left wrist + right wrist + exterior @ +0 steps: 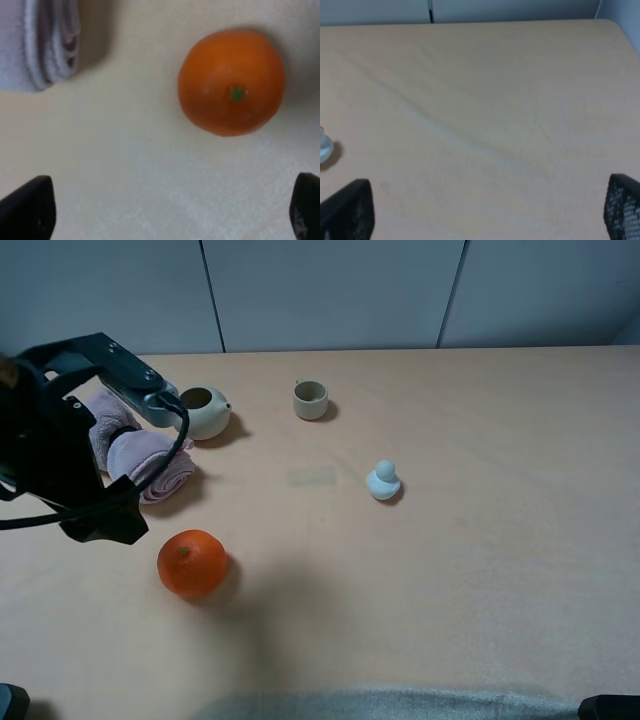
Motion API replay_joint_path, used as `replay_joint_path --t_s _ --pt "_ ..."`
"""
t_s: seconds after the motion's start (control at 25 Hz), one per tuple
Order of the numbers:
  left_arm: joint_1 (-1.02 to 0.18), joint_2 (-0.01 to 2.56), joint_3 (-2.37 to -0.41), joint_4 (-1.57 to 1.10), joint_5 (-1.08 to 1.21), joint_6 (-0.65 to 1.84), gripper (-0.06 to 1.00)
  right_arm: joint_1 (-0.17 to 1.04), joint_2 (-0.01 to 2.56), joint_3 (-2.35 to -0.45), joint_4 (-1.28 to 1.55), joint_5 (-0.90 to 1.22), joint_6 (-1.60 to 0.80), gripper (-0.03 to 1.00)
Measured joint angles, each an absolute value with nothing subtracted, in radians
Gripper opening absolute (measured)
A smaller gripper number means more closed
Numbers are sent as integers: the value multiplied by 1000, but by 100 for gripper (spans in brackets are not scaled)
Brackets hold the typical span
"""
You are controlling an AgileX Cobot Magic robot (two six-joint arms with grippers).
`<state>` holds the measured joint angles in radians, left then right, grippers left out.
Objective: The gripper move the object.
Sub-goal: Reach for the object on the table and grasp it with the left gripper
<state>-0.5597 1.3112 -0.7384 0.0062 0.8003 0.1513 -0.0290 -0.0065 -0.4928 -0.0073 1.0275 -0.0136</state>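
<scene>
text: none legible | labels: none | numbers: none

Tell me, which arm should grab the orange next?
Left. The left gripper, open, hovers right by the orange, seen in its wrist view. The right gripper has no orange in view.

Bright orange on a plain peach-tan table (480, 570).

The orange fruit (192, 562) is an even, saturated orange with a tiny green star at its stem dimple (237, 93). The rolled towel (150, 465) is dusty lilac-pink with darker folds, the teapot (205, 412) cream, the cup (311, 399) dull beige and the duck (383, 481) pale blue-white. The left gripper (166, 212) is black and the box (140, 390) on its arm grey.
</scene>
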Motion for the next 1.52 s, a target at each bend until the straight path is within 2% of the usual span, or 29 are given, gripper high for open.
replay_joint_path --t_s 0.64,0.84,1.52 --pt "-692 1560 -739 7 657 161 95 -29 -7 -493 -7 1028 -14 69" --pt "-698 1609 -741 0 610 196 98 -29 -7 -493 -7 1028 -14 69" --pt "-698 1762 -751 -42 525 273 98 -29 -7 -493 -7 1028 -14 69"
